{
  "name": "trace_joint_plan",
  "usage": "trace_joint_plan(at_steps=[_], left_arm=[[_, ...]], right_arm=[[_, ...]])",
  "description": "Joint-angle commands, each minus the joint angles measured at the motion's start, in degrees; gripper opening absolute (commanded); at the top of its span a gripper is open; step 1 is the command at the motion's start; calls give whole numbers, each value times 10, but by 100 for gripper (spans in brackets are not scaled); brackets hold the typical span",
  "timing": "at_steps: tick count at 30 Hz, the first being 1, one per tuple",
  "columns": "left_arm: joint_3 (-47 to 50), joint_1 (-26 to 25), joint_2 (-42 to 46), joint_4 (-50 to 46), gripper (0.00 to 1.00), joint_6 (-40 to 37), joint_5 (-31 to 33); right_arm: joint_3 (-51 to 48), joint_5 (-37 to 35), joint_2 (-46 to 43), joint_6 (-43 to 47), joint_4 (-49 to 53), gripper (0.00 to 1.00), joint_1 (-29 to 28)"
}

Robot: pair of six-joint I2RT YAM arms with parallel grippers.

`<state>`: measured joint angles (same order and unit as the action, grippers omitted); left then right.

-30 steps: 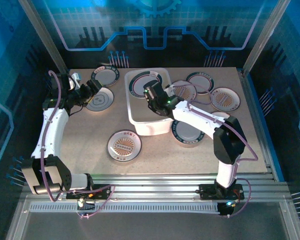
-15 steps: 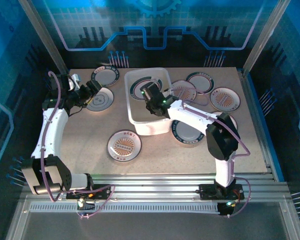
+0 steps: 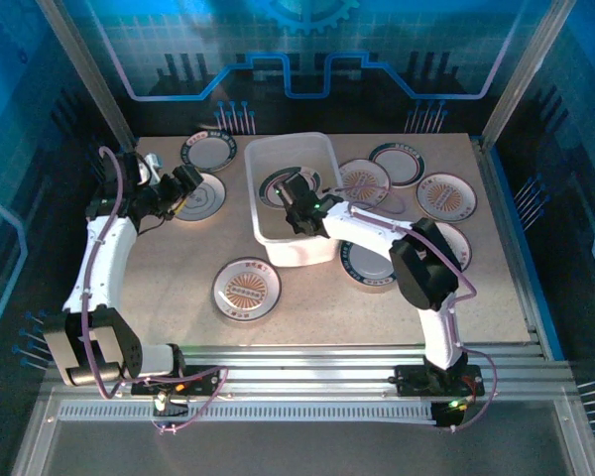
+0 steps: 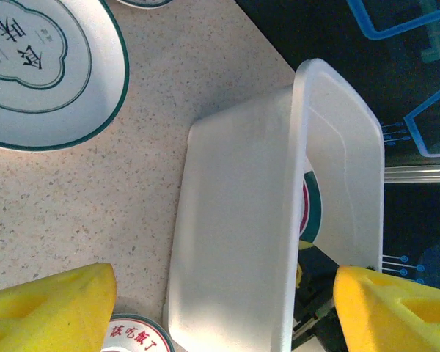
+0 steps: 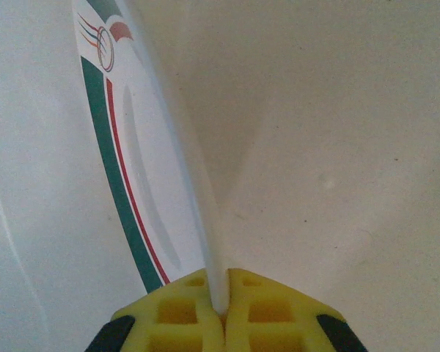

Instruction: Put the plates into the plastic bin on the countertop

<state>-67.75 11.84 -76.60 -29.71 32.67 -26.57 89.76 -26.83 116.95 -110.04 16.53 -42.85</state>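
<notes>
Pinched at its rim by the right gripper (image 5: 221,297), the plate (image 5: 136,169) has been lowered into the plastic bin (image 3: 302,253), ready for release.

Green-and-red-rimmed plate (image 5: 125,147) pinched by its edge in my right claw (image 5: 218,293), tilted inside the white plastic bin (image 3: 297,253) mid-countertop (image 3: 169,258). Two green-rimmed plates (image 3: 198,196) flat left of bin, orange-centred plate (image 3: 246,288) in front, cluster of plates (image 3: 446,195) on its right.
</notes>
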Motion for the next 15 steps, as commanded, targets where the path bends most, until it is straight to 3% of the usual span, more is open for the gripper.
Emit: trace_joint_plan(at_steps=[1, 10, 15], left_arm=[[8, 5, 11, -12, 79, -17, 7], [10, 4, 10, -24, 79, -23, 16], [12, 6, 9, -35, 79, -31, 26]], right_arm=[[16, -24, 16, -18, -26, 0, -8], [18, -24, 50, -21, -30, 0, -7], [12, -24, 59, -17, -41, 6, -7]])
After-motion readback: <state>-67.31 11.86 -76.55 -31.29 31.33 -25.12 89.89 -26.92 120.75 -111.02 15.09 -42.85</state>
